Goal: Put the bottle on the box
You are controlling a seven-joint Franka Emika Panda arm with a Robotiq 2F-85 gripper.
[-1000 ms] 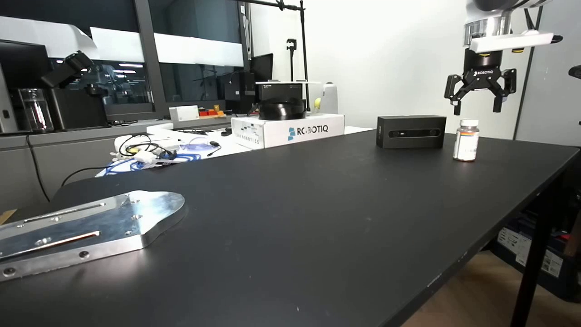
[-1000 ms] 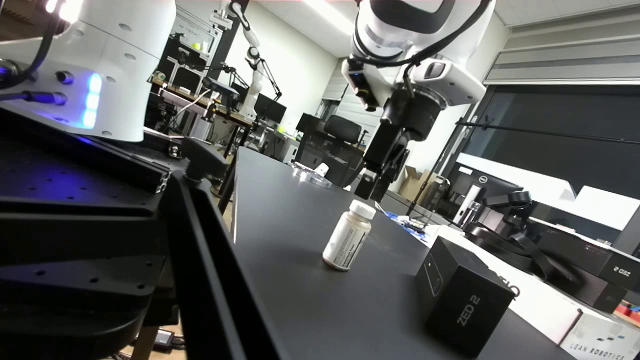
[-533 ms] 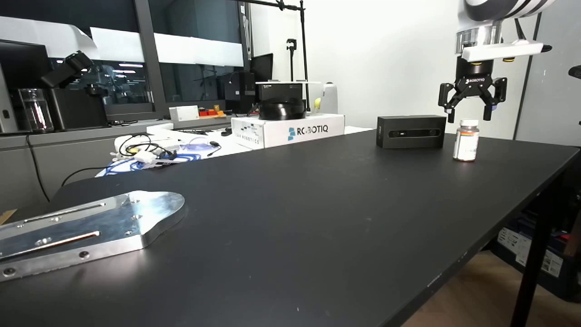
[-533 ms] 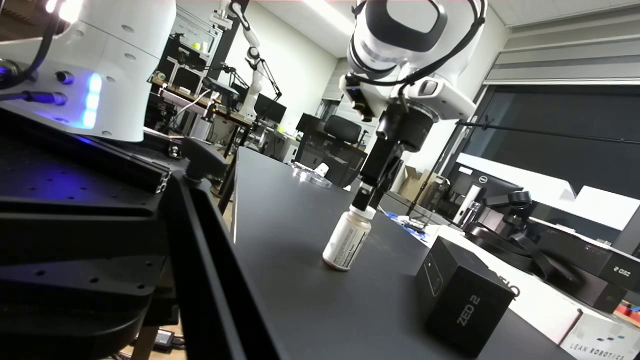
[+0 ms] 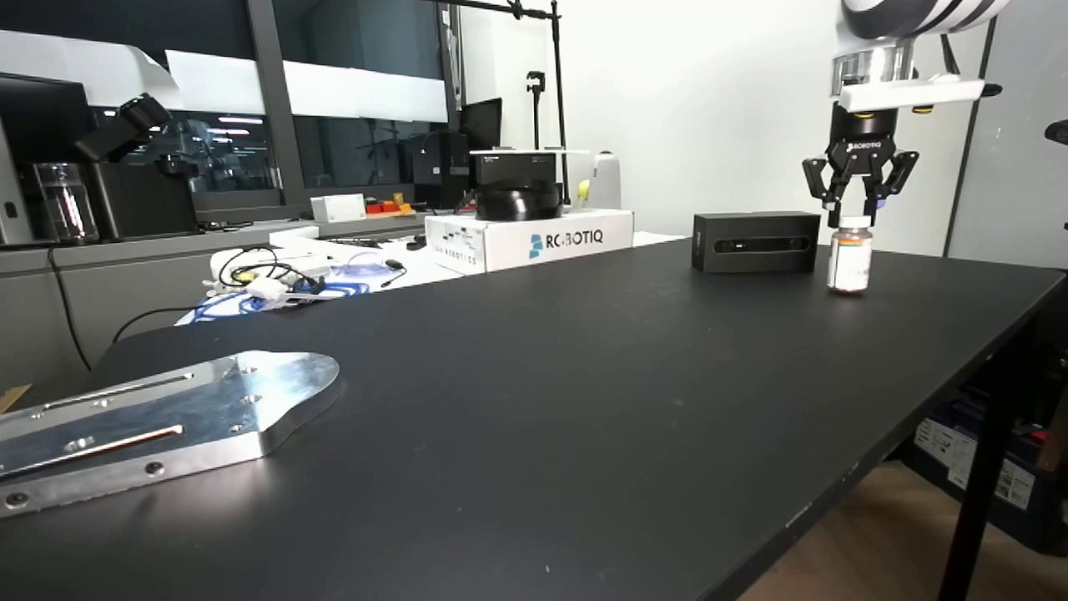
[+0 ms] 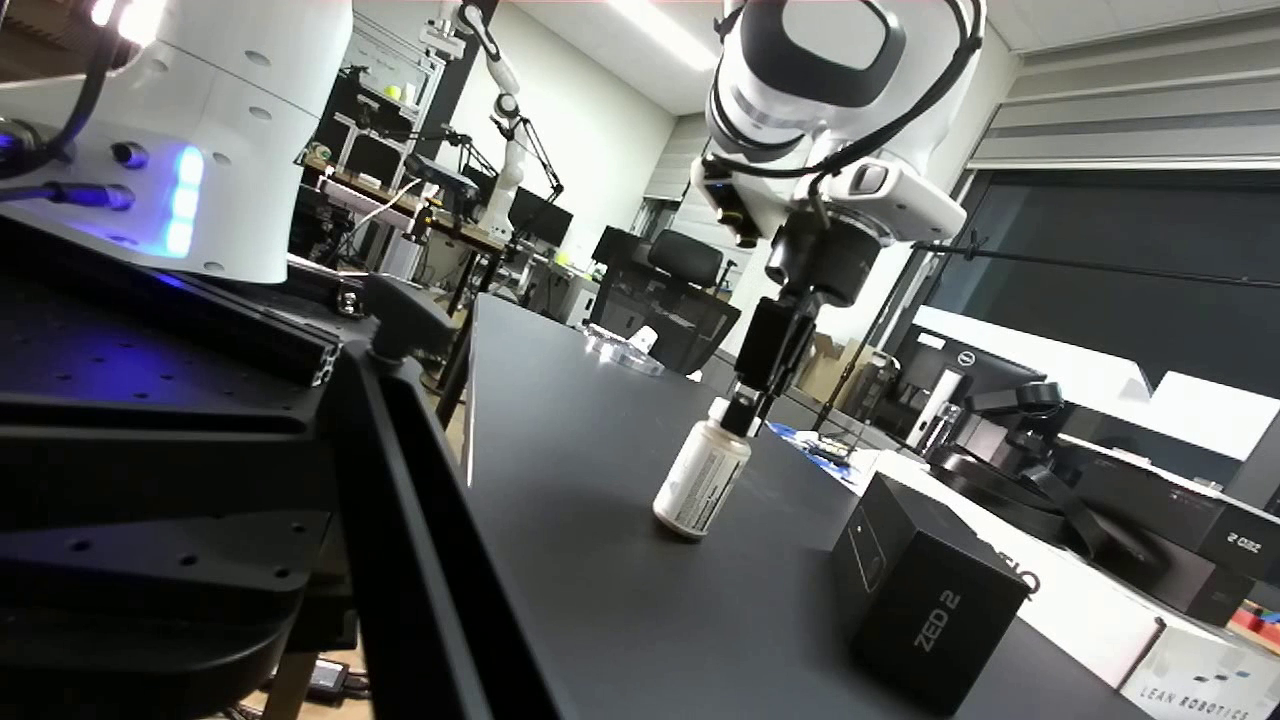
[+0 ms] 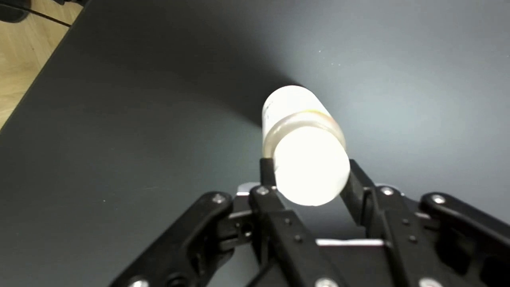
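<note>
My gripper (image 5: 853, 219) is closed around the cap of the small white bottle (image 5: 850, 265), one finger on each side. In the wrist view the round white cap fills the space between the fingertips, and the bottle's body (image 7: 293, 101) shows beyond it. The bottle (image 6: 703, 480) is nearly upright, its base at or just off the table top; I cannot tell which. The low black box (image 5: 755, 242) stands on the table beside the bottle, apart from it. In an exterior view the box (image 6: 930, 600) shows its "ZED 2" end.
A silver metal plate (image 5: 167, 417) lies at the table's other end. The white Robotiq carton (image 5: 559, 238) with black items on top stands behind the black table (image 5: 534, 401). The table's edge (image 7: 44, 65) runs along one side in the wrist view, with floor beyond.
My gripper has come down over the bottle and its fingers have closed on the cap. The bottle has shifted slightly with the gripper. The box has stayed put.
</note>
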